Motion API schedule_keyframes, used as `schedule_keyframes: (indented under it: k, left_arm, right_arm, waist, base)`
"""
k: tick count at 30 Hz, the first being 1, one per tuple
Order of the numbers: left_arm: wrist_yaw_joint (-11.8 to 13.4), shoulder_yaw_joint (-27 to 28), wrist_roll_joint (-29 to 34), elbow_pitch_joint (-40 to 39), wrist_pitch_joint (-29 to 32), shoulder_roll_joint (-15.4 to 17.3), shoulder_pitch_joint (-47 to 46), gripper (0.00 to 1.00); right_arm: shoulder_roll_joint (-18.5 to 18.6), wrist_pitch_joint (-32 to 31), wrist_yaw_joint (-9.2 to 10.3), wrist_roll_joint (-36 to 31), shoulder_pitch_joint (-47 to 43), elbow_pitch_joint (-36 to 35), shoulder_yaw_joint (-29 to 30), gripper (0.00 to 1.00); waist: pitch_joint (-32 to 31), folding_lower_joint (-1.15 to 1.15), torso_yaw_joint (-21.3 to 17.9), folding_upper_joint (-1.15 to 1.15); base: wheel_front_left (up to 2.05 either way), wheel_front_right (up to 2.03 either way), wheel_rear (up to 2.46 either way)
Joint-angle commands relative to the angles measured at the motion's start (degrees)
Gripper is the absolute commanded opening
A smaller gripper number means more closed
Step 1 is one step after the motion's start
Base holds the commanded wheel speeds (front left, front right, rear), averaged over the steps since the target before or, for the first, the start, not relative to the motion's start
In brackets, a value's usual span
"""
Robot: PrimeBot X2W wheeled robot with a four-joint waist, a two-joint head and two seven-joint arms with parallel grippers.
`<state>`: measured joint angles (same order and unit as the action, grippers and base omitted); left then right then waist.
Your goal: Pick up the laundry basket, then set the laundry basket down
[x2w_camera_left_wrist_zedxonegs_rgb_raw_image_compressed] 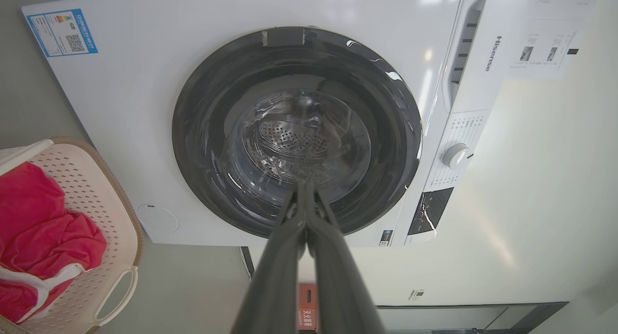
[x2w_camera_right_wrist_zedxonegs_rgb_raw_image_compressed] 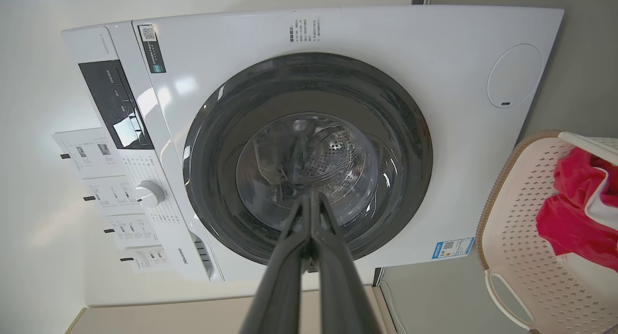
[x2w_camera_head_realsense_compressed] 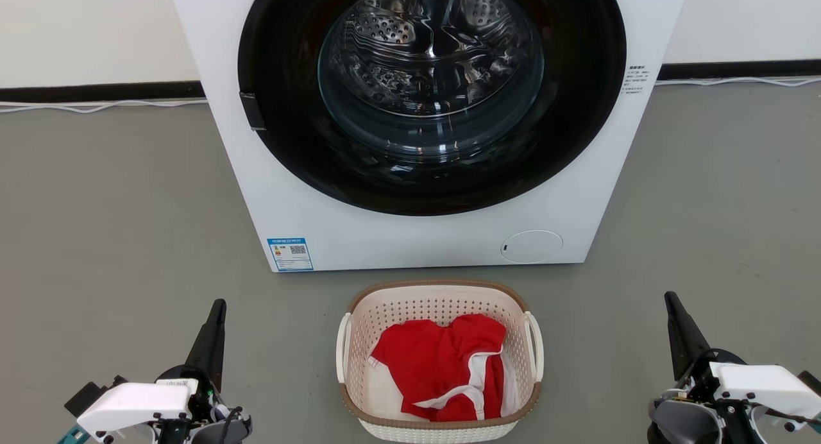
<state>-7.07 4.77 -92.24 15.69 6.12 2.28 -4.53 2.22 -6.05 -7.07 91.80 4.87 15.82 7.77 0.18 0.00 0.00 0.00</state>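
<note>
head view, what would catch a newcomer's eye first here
The big white washing machine with its dark round door dominates the upper middle. Just in front of it sits the small cream laundry basket, holding a bright red garment with white trim. The left gripper and right gripper flank the basket at the lower corners, fingers shut and touching nothing.

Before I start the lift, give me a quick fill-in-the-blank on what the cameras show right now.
The garment inside the laundry basket is mostly ____.
The washing machine has its door ____.
The left gripper and right gripper are both ____, holding nothing.
In the head view the basket stands ____ the two grippers.
Missing words: red; closed; shut; between.
</note>
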Motion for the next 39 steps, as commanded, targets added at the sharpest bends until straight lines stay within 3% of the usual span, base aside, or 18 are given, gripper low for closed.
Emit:
schedule_keyframes:
  k: [1,6,7,16,24,39]
  left_arm:
    - [-0.4,1.7,0.0,-1.7,0.3,0.6,-1.7,0.00]
    - [-0.4,1.7,0.0,-1.7,0.3,0.6,-1.7,0.00]
    - [0.0,0.0,0.0,0.0,0.0,0.0,0.0,1.00]
    - [0.0,-0.7,0.0,0.7,-1.3,-0.2,0.8,1.00]
    - [0.0,-1.1,1.0,0.2,-2.6,-0.1,1.0,1.00]
    - [-0.1,-1.9,11.5,0.1,-5.1,0.0,1.0,1.00]
  right_arm:
    - [0.7,-0.4,-0.42,0.4,1.3,-1.8,-1.3,0.00]
    - [0.7,-0.4,-0.42,0.4,1.3,-1.8,-1.3,0.00]
    - [0.0,0.0,0.00,0.0,0.0,0.0,0.0,1.00]
    - [-0.2,1.2,0.00,-0.6,-0.5,0.4,-1.1,1.00]
    - [-0.1,2.5,-0.03,-2.8,-0.6,-0.5,-2.3,1.00]
    - [0.1,5.1,-0.08,-15.2,-0.3,-1.7,-3.6,1.00]
  waist:
    - [0.0,0.00,0.0,0.00]
    - [0.0,0.00,0.0,0.00]
    - [0.0,0.00,0.0,0.00]
    - [0.0,0.13,0.0,0.00]
    - [0.2,0.00,-0.1,0.00]
    - [0.4,0.00,-0.3,0.00]
  base:
    - [0.00,0.00,0.00]
    - [0.00,0.00,0.00]
    - [0.00,0.00,0.00]
    - [0.00,0.00,0.00]
    - [0.00,0.00,0.00]
    - [0.00,0.00,0.00]
